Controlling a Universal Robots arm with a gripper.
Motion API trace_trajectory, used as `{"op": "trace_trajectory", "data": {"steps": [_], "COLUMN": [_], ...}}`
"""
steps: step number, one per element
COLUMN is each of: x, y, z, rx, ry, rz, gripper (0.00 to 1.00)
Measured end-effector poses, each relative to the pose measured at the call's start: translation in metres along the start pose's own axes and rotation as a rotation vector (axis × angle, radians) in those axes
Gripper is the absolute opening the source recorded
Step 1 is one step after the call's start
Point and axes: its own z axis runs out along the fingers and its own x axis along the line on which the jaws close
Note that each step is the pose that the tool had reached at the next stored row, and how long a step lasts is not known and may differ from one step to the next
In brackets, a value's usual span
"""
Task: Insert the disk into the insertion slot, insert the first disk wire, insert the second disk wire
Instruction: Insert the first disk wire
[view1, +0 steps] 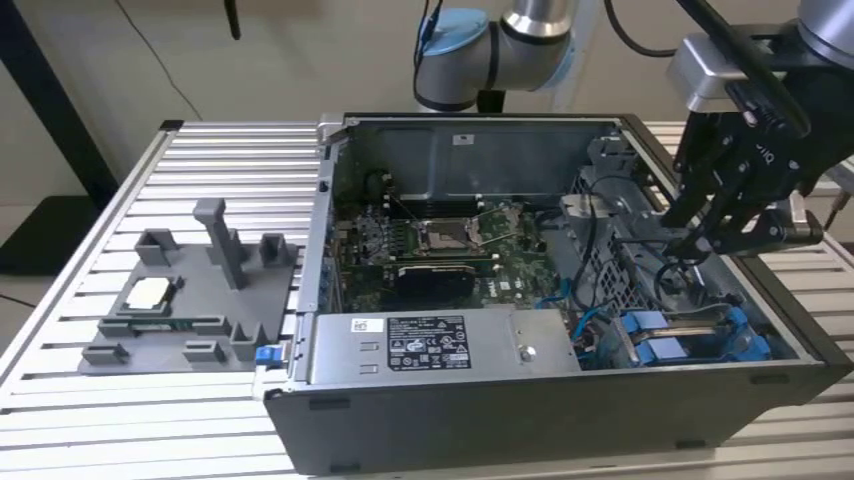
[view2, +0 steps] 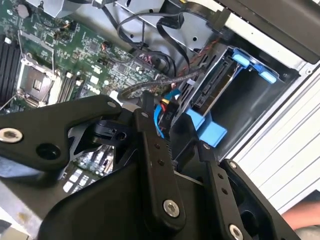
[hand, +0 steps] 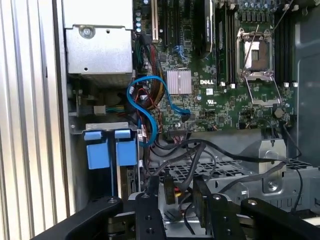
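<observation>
The open computer case (view1: 534, 400) sits on the slatted tabletop (view1: 80, 330). The disk (view1: 654, 340) is already seated in the insertion slot (view2: 260, 107) (blue carrier outward). The hand (view1: 718, 242) hovers among loose black wires (hand: 200, 150), its grip unclear, and both wires seem left to do.

The arm (view1: 514, 40) enters at the top of the exterior view, its silver-and-blue joint turned toward that view's right. The wrist (view1: 741, 65) — a grey block — tips downward. Below it the black gripper (view1: 714, 235) hangs pointing down, leaning a little toward the exterior view's left. In both wrist views the gripper (view2: 165, 122) (hand: 172, 195) shows as a black bolted frame reaching away from the camera.
</observation>
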Motion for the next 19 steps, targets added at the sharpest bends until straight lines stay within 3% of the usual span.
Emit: {"op": "trace_trajectory", "data": {"steps": [3,5,7,8,15,17,19], "x": [0.0004,0.0005,0.0006,0.0005,0.0006,0.0006,0.0006], "y": [-0.0005,-0.0006,-0.0006,-0.0006,-0.0006,-0.0006,-0.0006], "z": [0.0021,0.0029,0.0031,0.0032,0.0032,0.0032,0.0031], "rx": [-0.0007,-0.0015,-0.0021,-0.0022,-0.0023,-0.0019,-0.0015], "ry": [-0.0119,-0.0245,-0.0348,-0.0353,-0.0381,-0.0299,-0.0148], "rz": [0.001,0.002,0.002,0.002,0.002,0.002,0.000], "gripper": [0.41,0.32,0.32,0.25,0.19,0.19,0.19]}}
